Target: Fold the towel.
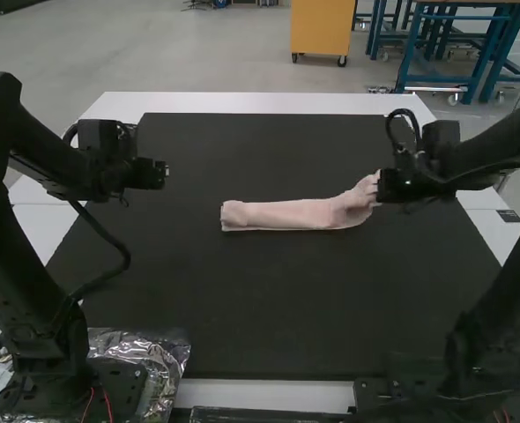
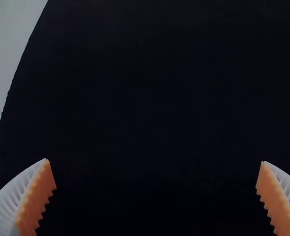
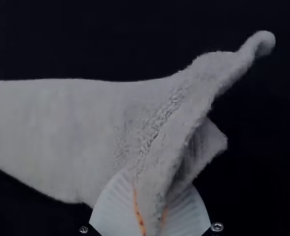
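The right gripper (image 1: 379,187) pinches the bunched right end of the pink towel (image 1: 282,216); outward, its narrow length runs left across the middle of the black mat (image 1: 269,308). The left gripper (image 1: 157,174), fingers spread, hangs far left.

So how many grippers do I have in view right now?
2: the left gripper, open above the left side of the black mat, and the right gripper, shut on the right end of the towel.
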Controlling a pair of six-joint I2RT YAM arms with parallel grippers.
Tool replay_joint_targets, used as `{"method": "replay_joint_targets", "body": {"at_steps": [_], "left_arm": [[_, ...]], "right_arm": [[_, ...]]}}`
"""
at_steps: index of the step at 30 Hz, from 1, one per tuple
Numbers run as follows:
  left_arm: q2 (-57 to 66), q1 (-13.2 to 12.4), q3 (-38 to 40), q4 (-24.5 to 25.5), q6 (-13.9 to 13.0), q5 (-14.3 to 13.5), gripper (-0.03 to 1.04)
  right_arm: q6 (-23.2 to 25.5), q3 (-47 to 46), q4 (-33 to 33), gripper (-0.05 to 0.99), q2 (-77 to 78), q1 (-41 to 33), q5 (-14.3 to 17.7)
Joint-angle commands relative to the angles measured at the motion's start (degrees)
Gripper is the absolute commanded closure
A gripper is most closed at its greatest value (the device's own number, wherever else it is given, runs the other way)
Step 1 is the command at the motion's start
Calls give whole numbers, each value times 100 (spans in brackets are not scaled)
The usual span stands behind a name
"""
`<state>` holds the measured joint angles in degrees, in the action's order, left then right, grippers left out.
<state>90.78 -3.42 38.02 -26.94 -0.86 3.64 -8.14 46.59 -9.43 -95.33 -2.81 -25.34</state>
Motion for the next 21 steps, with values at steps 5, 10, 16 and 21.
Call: {"method": "replay_joint_targets", "body": {"at_steps": [5,10,16,21], "left_arm": [[-140,-1,83,-154,-160,-311,4],[-149,-1,21,-233,-177,-443,4],[-149,-1,-23,-233,-186,-443,5],[-149,-1,-75,-312,-204,-443,5]], "right_arm": [[612,210,-454,96,-179,-1266,-102],[946,465,-692,96,-504,-1872,-50],[1157,852,-894,96,-917,-2417,3],[1201,1230,-947,96,-1304,-2760,29]]}}
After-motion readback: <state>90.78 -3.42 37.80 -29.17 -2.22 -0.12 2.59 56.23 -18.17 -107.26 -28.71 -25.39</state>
